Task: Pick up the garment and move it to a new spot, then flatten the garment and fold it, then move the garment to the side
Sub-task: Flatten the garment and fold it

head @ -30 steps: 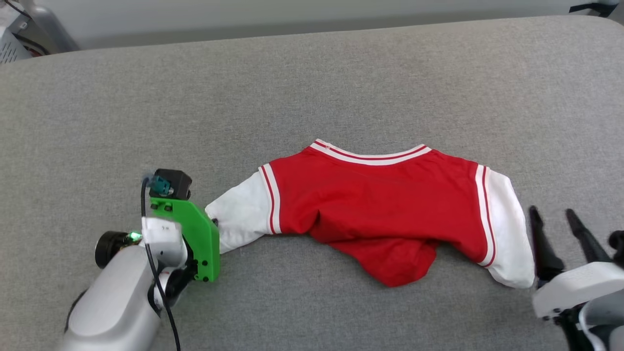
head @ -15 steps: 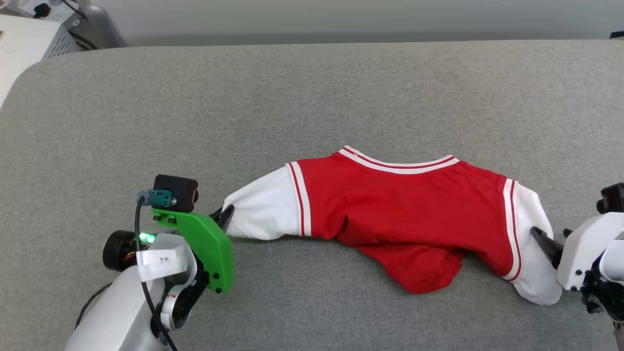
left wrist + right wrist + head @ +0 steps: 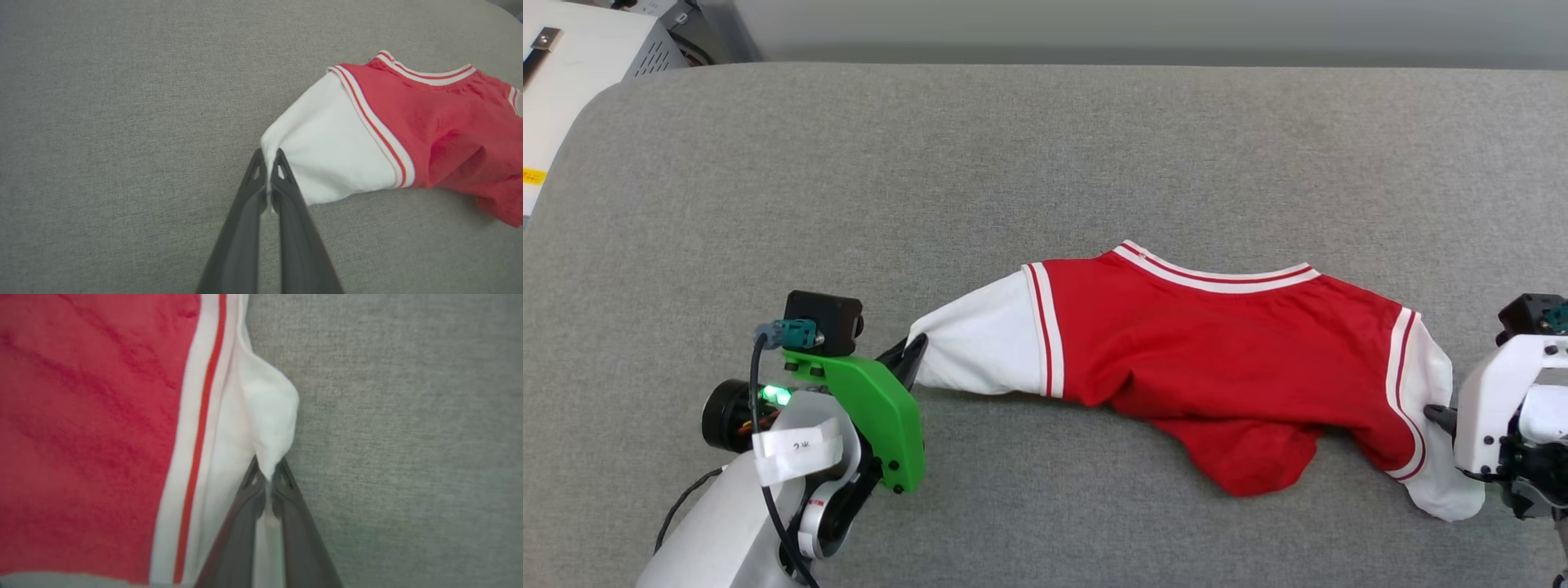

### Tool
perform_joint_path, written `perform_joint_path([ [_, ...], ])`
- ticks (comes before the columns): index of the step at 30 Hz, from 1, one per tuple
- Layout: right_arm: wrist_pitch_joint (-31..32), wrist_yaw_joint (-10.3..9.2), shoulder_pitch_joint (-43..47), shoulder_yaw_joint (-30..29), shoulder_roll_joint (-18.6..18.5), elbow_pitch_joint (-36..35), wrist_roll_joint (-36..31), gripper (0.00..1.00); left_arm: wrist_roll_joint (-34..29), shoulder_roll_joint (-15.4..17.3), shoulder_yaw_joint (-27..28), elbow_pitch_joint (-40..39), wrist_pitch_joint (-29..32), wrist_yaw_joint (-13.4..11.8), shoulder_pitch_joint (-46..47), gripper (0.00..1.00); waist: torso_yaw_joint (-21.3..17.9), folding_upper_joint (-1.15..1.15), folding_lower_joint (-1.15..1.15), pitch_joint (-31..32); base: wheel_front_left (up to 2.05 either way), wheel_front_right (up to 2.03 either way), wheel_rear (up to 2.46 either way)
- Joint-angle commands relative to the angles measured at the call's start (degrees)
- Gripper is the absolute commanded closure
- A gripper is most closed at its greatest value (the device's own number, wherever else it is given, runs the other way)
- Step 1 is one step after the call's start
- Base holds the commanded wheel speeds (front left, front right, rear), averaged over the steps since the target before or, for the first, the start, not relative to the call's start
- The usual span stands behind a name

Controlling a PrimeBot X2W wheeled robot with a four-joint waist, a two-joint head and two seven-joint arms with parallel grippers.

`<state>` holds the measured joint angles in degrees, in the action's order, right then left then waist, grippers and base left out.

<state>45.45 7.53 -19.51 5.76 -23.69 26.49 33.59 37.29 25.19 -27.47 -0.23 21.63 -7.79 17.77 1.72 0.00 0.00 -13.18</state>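
Red jersey T-shirt with white sleeves, bunched on grey fabric surface, is pinched at its 9 o'clock sleeve by left gripper and 3 o'clock sleeve by right gripper; an even, taut lift is advised.

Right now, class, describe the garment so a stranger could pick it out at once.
Look at the broad grey padded surface. The garment lies across its near right part. It alone is red, with white sleeves and striped trim.

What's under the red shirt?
The garment lies on the grey cushion, which shows all round it. Beneath its bunched red body nothing can be seen: cloth covers it.
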Motion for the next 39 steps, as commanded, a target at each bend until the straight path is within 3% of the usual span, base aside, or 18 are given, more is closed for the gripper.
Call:
perform_joint_path([
  [1, 1.2, -0.04, 1.8, 1.6, 1.5, 2.4, 0.3, 1.0, -0.2, 0.4, 0.3, 0.1, -0.6, 0.0, -0.8, 1.0, -0.3, 0.0, 0.0, 0.5, 0.0, 0.0, 0.0],
  [11, -6.7, -0.04, -4.2, -0.3, -1.9, -6.1, -2.9, 1.0, 0.1, 1.7, 4.5, -0.2, -4.7, -1.1, 1.3, 1.0, -1.9, 0.0, 0.0, 3.7, 0.0, 0.0, 0.0],
  [19, -10.9, -0.04, -12.0, -3.1, -2.4, -10.4, -8.8, 1.0, 1.8, 2.3, 8.7, 3.9, -6.0, 0.8, 11.4, 1.0, -2.7, 0.0, 0.0, 4.5, 0.0, 0.0, 0.0],
  [25, -13.3, -0.04, -21.5, -3.5, -1.6, -8.6, -12.4, 1.0, 2.1, 0.5, 9.6, 12.4, -7.8, 3.7, 24.4, 1.0, -3.3, 0.0, 0.0, 2.3, 0.0, 0.0, 0.0],
  [32, -20.7, -0.04, -36.3, -4.1, 0.6, -3.9, -16.8, 1.0, -1.6, -1.6, 8.7, 24.3, -13.1, 6.6, 41.3, 1.0, -4.3, 0.0, 0.0, -2.1, 0.0, 0.0, 0.0],
  [39, -28.6, -0.04, -51.1, -1.5, 2.8, 2.9, -20.2, 1.0, -5.4, -1.5, 8.3, 34.6, -20.0, 8.6, 55.0, 1.0, -6.1, 0.0, 0.0, -5.3, 0.0, 0.0, 0.0],
])
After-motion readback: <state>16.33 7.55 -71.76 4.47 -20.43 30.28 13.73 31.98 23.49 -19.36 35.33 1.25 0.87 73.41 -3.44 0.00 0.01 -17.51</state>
